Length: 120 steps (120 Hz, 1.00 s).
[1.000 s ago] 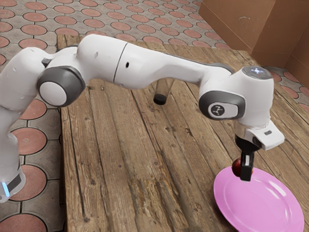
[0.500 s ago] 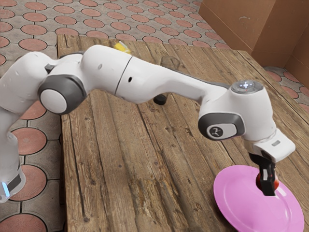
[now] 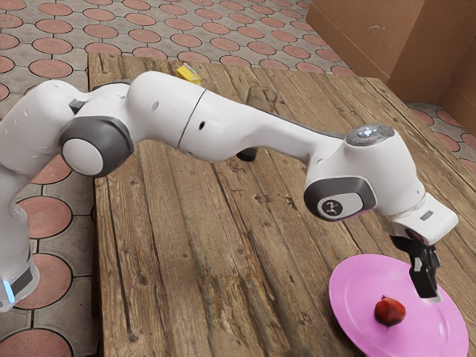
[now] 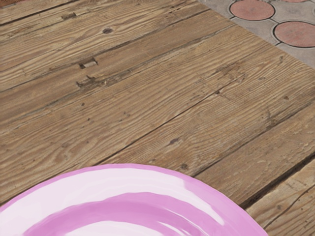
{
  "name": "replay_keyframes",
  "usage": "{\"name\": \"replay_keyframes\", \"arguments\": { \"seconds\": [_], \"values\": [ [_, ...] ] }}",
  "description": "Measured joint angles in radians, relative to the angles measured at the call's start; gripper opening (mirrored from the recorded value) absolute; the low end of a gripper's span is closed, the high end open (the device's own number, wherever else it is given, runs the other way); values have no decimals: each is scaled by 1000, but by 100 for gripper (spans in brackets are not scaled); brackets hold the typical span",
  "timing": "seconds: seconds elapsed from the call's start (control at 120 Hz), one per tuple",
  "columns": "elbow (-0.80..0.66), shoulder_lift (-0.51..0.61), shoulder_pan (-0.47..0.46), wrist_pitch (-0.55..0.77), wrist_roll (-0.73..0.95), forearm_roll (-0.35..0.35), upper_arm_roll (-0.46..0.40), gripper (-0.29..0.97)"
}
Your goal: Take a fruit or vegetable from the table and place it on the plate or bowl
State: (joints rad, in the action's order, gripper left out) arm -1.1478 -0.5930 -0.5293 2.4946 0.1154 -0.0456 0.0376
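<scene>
The small dark red round fruit [image 3: 390,311] lies on the round pink plate [image 3: 355,297] [image 4: 123,191], at about 8 o'clock from the black two-finger gripper [image 3: 426,284], apart from it. The gripper holds nothing; how wide it stands I cannot tell. The white arm [image 3: 223,123] stretches over the wooden plank table [image 3: 216,253], hand pointing down above the plate.

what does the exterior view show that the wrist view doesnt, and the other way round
Exterior view alone: the white arm, the gripper above the plate, the red fruit lying on the plate apart from the gripper and toward the exterior view's left of it, a yellow item at the table's far edge, and cardboard boxes.
Wrist view alone: small gouges in the planks beyond the plate's rim.
Both: the pink plate, the wooden table and the tiled floor.
</scene>
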Motion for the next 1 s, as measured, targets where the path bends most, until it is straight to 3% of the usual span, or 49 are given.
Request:
{"name": "replay_keyframes", "arguments": {
  "seconds": [0.133,0.217,0.35,0.483,0.508,0.558,0.617,0.65,0.717,0.8,0.917,1.0],
  "values": [
    [-1,79,-2,-91,2,0,102,65],
    [-40,205,-7,-273,2,1,225,65],
    [-242,452,-10,-580,-17,36,425,65],
    [-217,509,15,-846,-27,77,594,66],
    [-215,501,-135,-880,-29,82,758,66],
    [-231,484,-576,-929,-33,85,1179,66],
    [-255,480,-960,-962,-37,90,1494,66],
    [-267,480,-1076,-974,-39,91,1604,66],
    [-275,481,-1159,-996,-40,90,1695,66],
    [-287,588,-1207,-1006,-42,93,1677,66],
    [-297,624,-1172,-993,-44,93,1677,66],
    [-274,625,-1180,-994,-41,95,1726,66]
  ]
}}
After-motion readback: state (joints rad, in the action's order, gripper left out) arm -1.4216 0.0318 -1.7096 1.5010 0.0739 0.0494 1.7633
